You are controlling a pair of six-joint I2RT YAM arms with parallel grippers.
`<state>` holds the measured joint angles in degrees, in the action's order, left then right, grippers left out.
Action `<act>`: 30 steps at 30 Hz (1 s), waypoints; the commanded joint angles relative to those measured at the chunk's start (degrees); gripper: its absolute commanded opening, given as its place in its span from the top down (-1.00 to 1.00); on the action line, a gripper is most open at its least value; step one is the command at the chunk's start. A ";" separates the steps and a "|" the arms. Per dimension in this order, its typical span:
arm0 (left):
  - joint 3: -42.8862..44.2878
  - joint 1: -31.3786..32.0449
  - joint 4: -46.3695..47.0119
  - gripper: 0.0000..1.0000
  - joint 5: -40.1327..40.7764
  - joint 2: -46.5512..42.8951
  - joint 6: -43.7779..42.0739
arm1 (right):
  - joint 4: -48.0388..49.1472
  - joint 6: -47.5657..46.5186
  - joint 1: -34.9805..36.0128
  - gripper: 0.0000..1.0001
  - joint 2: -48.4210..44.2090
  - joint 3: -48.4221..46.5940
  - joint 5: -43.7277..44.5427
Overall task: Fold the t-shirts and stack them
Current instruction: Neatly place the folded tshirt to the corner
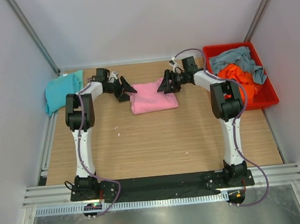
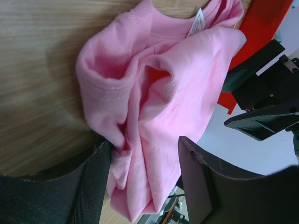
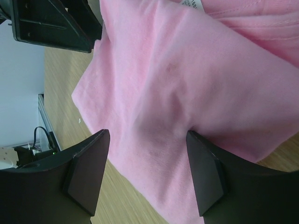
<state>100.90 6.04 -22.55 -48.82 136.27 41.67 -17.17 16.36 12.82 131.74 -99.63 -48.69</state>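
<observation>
The pink t-shirt [image 1: 153,96] lies folded into a rough square at the back middle of the table. My left gripper [image 1: 125,89] is at its left edge, open, with bunched pink cloth [image 2: 154,93] between the spread fingers [image 2: 93,182]. My right gripper [image 1: 167,84] is at the shirt's right edge, open, its fingers [image 3: 205,172] astride the flat pink cloth [image 3: 187,84]. The teal t-shirt [image 1: 62,90] lies folded at the back left. The orange t-shirt [image 1: 241,77] and the grey-blue t-shirt [image 1: 237,60] lie crumpled in the bin.
The red plastic bin [image 1: 267,98] stands at the back right against the wall. White walls enclose the table on three sides. The two grippers face each other closely across the pink shirt; the right one shows in the left wrist view [image 2: 266,116].
</observation>
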 commanded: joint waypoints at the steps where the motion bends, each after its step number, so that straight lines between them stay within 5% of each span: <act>1: 3.24 2.21 1.01 -0.19 2.15 4.52 -0.10 | 2.49 0.69 0.89 -0.44 0.00 -0.56 0.17; 11: 4.13 4.06 1.80 1.00 1.44 3.58 -0.80 | 1.10 -0.62 1.24 -0.44 -0.25 -0.30 0.43; 18: 6.40 2.58 -13.54 1.00 2.14 -6.09 -14.40 | -4.36 -10.10 -0.86 -0.44 -13.86 5.92 3.49; 23: 14.56 1.52 -34.71 1.00 12.50 -9.70 -30.65 | -5.95 -21.53 -1.13 -0.49 -32.75 15.33 12.11; 30: 16.69 -1.99 -44.42 1.00 27.36 -13.57 -44.63 | -2.44 -24.89 -1.13 -0.83 -52.97 30.89 24.43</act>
<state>115.57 6.22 -57.84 -30.20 125.51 7.11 -21.21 -5.06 11.55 83.72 -73.82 -30.94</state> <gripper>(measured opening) 0.053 0.910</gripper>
